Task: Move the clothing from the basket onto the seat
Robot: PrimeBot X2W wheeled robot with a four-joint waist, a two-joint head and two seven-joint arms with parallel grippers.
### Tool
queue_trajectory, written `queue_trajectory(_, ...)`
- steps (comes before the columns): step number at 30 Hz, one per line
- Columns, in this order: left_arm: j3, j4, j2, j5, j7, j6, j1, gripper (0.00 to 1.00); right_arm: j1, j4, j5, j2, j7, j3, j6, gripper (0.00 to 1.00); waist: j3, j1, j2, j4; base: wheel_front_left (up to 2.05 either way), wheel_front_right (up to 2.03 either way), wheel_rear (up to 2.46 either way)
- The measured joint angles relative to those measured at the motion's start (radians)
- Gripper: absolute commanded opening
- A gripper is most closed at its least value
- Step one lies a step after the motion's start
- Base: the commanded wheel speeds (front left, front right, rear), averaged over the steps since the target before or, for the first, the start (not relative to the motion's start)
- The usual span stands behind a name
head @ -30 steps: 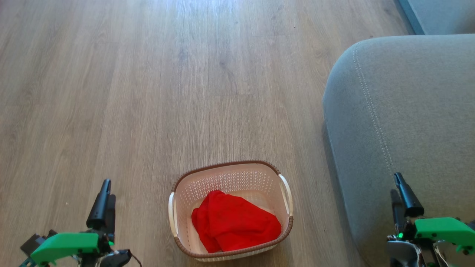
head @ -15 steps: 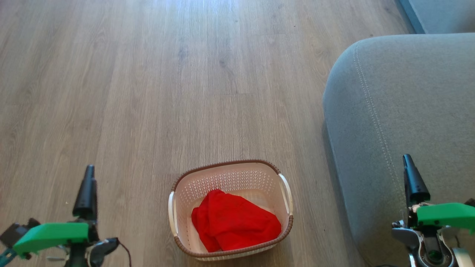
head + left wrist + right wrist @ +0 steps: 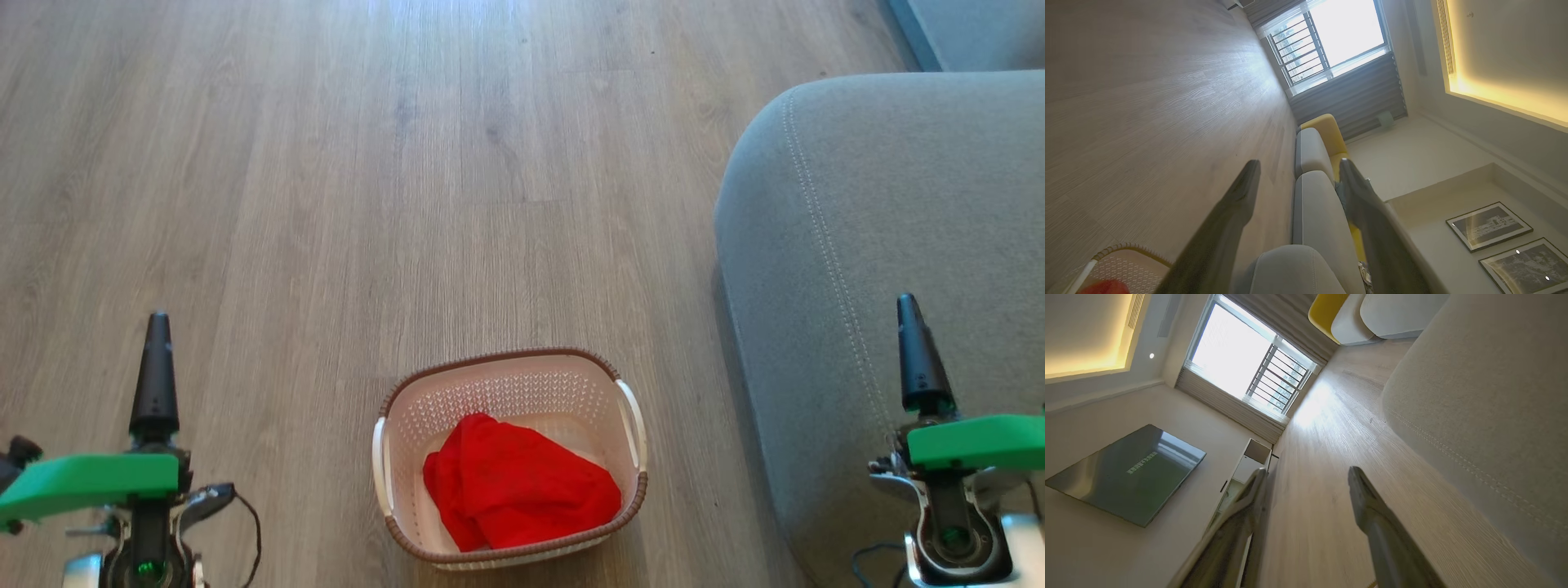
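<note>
My left gripper (image 3: 157,327) and right gripper (image 3: 908,306) stood wide open, empty, flanking basket (image 3: 498,357); I judged a deep grab at clothing (image 3: 522,490) could hook its perforated wall and lift it.

floor (image 3: 326,163): pale wood planks | on it: basket (image 3: 506,392); seat (image 3: 898,204) at its right, near, apart

I count one basket (image 3: 498,358) and in it one red heap of clothing (image 3: 522,490); how many garments that is, I cannot tell. One grey seat (image 3: 898,204). Two grippers, the left gripper (image 3: 156,327) and the right gripper (image 3: 908,306), with two fingers each. Two framed pictures (image 3: 1488,224), one window (image 3: 1331,36), one dark screen (image 3: 1126,473).
</note>
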Motion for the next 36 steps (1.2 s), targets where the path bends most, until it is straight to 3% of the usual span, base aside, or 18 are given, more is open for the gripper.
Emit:
queue_trajectory(18,-0.055,-0.177,0.0,0.248,-0.053,0.096,-0.005,1.0,-0.015,-0.091,-0.349,0.0,-0.052,0.085,0.0,1.0,0.011,0.0,0.0,0.018,0.0,0.0,0.0)
queue_trajectory(36,-0.288,-0.255,0.002,0.698,-0.1,0.207,-0.005,1.0,-0.016,-0.116,-0.607,0.0,-0.103,0.168,0.0,1.0,0.013,0.0,0.0,0.024,0.0,0.0,0.0)
